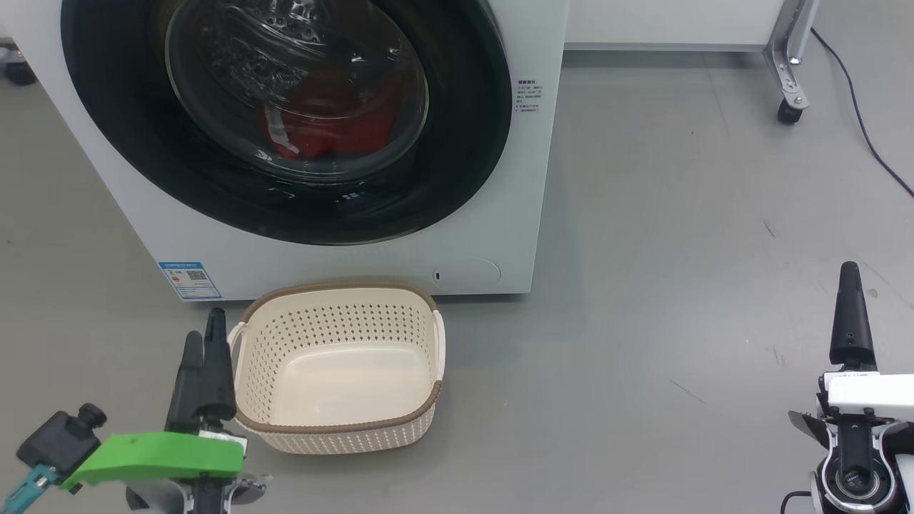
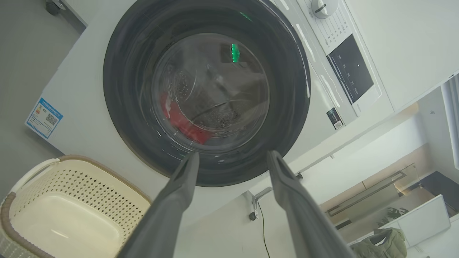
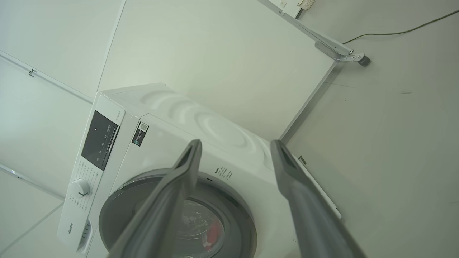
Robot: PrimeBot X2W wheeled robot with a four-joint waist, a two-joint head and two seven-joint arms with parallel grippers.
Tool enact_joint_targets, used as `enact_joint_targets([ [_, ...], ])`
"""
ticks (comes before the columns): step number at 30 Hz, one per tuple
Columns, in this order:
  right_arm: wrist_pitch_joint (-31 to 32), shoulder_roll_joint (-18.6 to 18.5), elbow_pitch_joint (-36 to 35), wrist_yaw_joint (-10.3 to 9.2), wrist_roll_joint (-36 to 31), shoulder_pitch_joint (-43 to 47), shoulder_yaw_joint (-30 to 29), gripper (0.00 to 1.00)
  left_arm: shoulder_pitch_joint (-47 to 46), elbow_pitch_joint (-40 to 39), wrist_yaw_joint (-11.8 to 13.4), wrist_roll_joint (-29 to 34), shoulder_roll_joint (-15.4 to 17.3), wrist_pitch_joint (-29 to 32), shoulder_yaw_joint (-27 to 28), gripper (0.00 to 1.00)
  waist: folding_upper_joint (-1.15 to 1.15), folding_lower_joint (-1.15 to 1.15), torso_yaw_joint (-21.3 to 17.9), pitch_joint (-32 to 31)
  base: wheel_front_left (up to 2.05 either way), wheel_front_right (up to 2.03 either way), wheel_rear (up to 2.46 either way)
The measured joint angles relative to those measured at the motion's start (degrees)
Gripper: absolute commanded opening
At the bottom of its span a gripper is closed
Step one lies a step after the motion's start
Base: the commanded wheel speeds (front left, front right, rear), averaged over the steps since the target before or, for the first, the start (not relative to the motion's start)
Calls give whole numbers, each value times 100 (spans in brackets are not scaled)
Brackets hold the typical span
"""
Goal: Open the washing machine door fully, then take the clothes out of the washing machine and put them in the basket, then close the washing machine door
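Note:
The white washing machine (image 1: pixel 371 260) stands ahead with its round black washing machine door (image 1: pixel 464 143) shut flat against the front. Behind the glass bowl lie the red clothes (image 1: pixel 321 128), which also appear as red clothes (image 2: pixel 183 123) in the left wrist view. The cream basket (image 1: pixel 335 288) sits empty on the floor just in front of the machine. My left gripper (image 1: pixel 204 325) hovers open beside the basket's left handle, its fingers (image 2: pixel 179 186) pointing at the door's lower part. My right gripper (image 1: pixel 850 285) is open far to the right, well away from the machine (image 3: pixel 172 107).
A wheeled metal leg (image 1: pixel 789 107) and a black cable (image 1: pixel 864 128) are at the back right. Bare grey floor stretches between the machine and my right gripper. The control panel (image 2: pixel 349 71) and dial (image 2: pixel 322 5) sit above the door.

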Motion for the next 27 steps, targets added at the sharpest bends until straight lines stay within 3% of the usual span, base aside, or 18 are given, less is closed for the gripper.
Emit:
enact_joint_targets([
  [18,-348,-285,-111,-3,-1374,14,338,100,-29,-292,307,1890,43,-353,-655,100,0,0,6,76,0,0,0],
  [27,-510,-561,-104,-156,-2353,14,592,100,-42,-294,497,3022,63,-546,-1003,100,0,0,11,68,0,0,0],
])
